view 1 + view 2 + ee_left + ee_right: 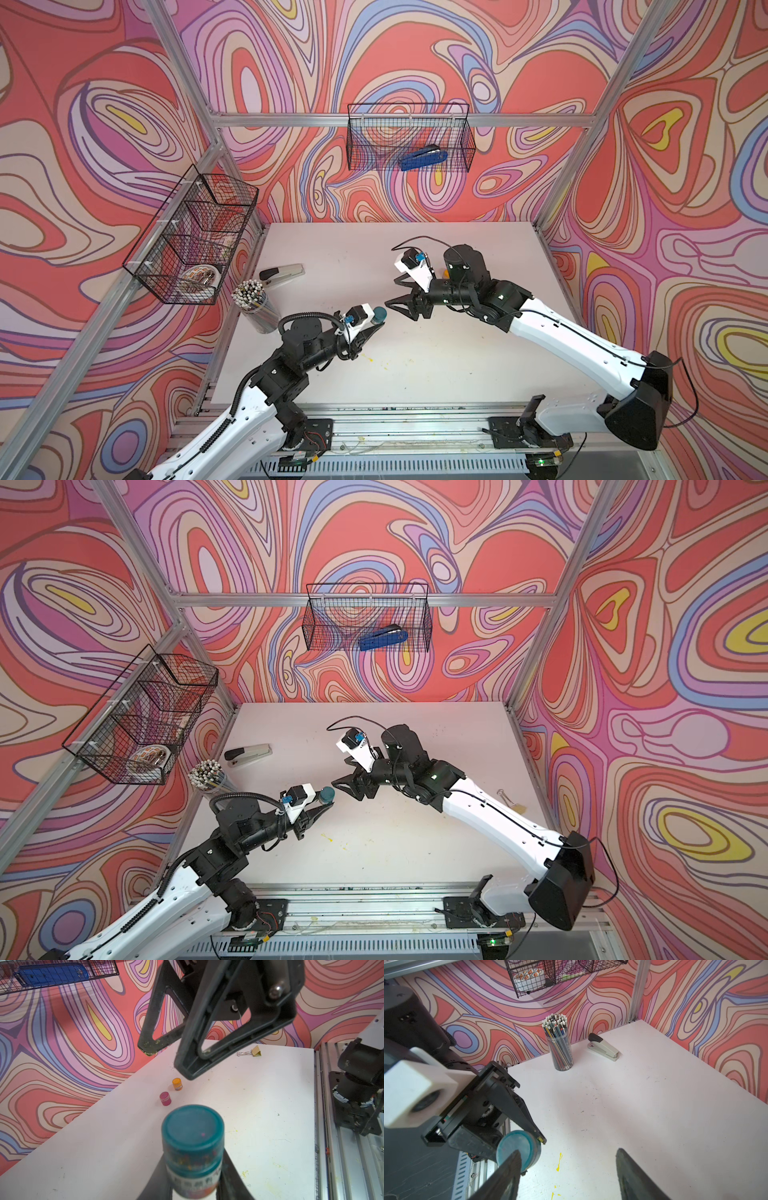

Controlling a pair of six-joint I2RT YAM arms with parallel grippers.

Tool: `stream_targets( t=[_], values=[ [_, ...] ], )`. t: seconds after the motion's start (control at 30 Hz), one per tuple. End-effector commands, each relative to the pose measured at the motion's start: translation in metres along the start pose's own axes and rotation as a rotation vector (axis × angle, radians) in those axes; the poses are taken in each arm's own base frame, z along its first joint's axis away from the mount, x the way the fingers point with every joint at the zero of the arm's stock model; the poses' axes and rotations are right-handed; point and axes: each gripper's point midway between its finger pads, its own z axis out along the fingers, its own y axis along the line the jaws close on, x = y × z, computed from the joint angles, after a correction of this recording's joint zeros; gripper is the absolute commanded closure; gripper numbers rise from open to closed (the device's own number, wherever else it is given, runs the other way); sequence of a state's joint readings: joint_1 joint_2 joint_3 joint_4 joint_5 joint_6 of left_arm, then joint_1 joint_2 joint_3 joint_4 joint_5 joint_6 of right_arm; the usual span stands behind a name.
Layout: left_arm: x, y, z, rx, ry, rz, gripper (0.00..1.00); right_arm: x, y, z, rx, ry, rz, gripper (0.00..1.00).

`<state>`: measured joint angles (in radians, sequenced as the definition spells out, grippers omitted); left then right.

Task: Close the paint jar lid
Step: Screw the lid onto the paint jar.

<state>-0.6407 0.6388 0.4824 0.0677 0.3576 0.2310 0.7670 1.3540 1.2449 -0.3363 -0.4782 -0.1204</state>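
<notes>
teal paint jar [193, 1159] capped and held up, tightness not proven

my left fingers [153, 1185] pinch the paint jar by its labelled body and hold it clear of the worktop [270, 1115], left of centre in both top views. its lid [192, 1124] sits square on the mouth with no gap i can see, so i judge the capping mostly done, though i cannot tell whether the thread is tight. my right fingers [506, 1180] are spread wide and empty, just to the right of the lid and gripping nothing. what's left, i reckon, is a tightening twist or a check, then setting the jar down. a pink jar [165, 1098] and an orange jar [177, 1084] stand capped farther back.
</notes>
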Motion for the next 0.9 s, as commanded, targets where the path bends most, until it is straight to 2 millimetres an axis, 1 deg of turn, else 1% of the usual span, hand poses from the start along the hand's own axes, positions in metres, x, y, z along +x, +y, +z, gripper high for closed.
stream_targets(
  t=[0.0,0.17,0.33,0.5,0.7,0.8,0.87],
  values=[
    [-0.011,-0.007,-0.003,0.044,-0.024,-0.009,0.72,-0.006,0.009,-0.006,-0.045,-0.01,-0.037,0.28],
    [-0.012,-0.008,0.0,0.053,-0.026,-0.011,0.72,-0.005,0.015,-0.004,-0.086,-0.022,-0.021,0.29],
    [-0.009,-0.009,0.0,0.061,-0.016,-0.007,0.73,-0.002,0.015,0.001,-0.098,-0.004,-0.02,0.3],
    [-0.014,-0.008,0.001,0.06,-0.041,-0.007,0.73,-0.003,0.025,-0.001,-0.158,0.001,-0.019,0.32],
    [-0.013,-0.005,0.007,0.048,-0.043,-0.005,0.73,0.002,0.031,0.002,-0.207,0.007,-0.013,0.4],
    [-0.016,-0.002,0.009,0.041,-0.052,0.003,0.72,0.006,0.033,0.006,-0.23,0.024,-0.003,0.41],
    [-0.015,-0.001,0.01,0.038,-0.044,0.007,0.72,0.008,0.034,0.009,-0.245,0.033,0.004,0.42]
  ],
)
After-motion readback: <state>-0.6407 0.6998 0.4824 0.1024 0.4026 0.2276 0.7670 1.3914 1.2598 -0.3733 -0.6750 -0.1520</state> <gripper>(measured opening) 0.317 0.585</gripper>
